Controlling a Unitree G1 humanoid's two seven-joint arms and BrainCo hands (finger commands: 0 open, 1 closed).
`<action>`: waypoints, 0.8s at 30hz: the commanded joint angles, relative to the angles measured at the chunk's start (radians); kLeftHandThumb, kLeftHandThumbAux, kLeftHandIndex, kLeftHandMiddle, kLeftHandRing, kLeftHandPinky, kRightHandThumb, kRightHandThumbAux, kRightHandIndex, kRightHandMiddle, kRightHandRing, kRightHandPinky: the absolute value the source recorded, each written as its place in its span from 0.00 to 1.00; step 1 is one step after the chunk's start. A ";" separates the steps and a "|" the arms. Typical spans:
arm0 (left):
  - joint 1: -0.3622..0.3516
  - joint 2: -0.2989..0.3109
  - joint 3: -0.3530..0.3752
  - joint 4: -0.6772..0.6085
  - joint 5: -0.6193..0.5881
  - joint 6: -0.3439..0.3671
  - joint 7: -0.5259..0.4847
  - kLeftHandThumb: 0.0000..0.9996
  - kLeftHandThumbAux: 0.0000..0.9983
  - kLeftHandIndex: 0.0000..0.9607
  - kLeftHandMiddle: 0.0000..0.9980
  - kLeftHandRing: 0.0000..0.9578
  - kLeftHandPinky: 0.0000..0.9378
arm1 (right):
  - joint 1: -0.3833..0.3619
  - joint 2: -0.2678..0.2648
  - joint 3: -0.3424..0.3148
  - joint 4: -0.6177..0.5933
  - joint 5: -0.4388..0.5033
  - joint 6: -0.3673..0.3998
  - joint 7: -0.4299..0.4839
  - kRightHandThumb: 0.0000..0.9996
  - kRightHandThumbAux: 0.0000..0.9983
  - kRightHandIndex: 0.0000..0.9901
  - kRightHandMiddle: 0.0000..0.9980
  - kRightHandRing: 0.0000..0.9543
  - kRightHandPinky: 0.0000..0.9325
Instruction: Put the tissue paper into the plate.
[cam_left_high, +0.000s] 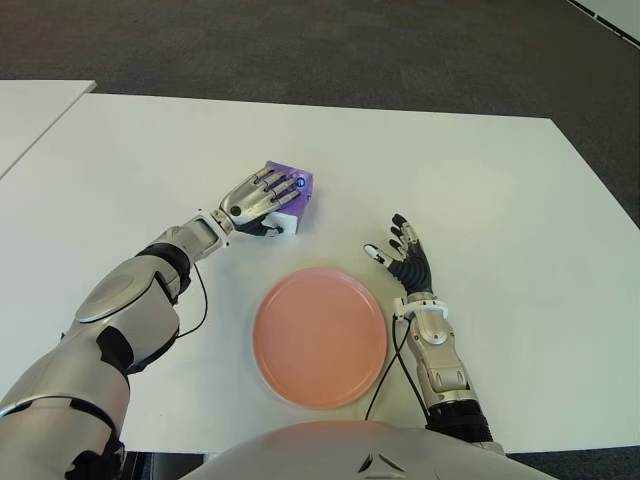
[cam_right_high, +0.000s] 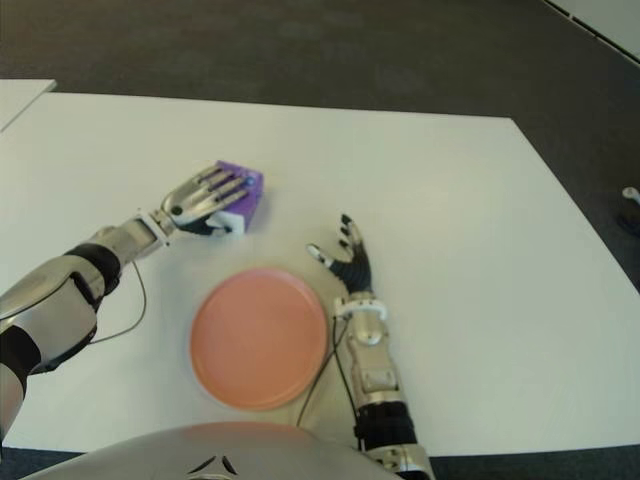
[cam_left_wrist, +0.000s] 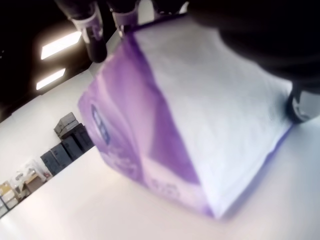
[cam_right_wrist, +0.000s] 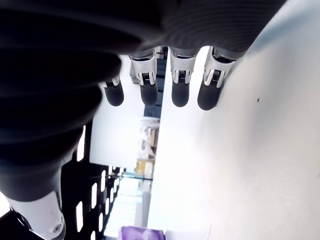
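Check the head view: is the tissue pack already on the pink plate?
No: the tissue pack sits on the white table beyond the plate, under the left hand.

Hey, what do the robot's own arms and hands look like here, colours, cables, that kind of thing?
Both arms have glossy silver shells with black joint sections. The left hand has a silver metallic back, silver-backed fingers and a white wrist cuff. The right hand has a black ribbed palm and white-and-silver fingers with black tips, above a white wrist ring. A thin black cable loops alongside each forearm.
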 joint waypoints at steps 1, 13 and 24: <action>0.039 -0.010 -0.003 0.029 -0.004 -0.013 -0.024 0.69 0.65 0.42 0.63 0.68 0.74 | 0.041 -0.001 -0.002 0.044 0.013 0.037 0.015 0.19 0.71 0.00 0.05 0.08 0.14; 0.086 -0.048 0.083 0.047 -0.103 -0.054 0.243 0.75 0.70 0.46 0.83 0.87 0.89 | 0.039 -0.003 -0.005 0.045 0.014 0.034 0.017 0.20 0.72 0.00 0.06 0.09 0.13; 0.074 -0.065 0.090 0.053 -0.116 -0.094 0.309 0.75 0.70 0.46 0.85 0.89 0.89 | 0.036 -0.002 -0.015 0.055 0.031 0.023 0.024 0.21 0.73 0.00 0.06 0.08 0.13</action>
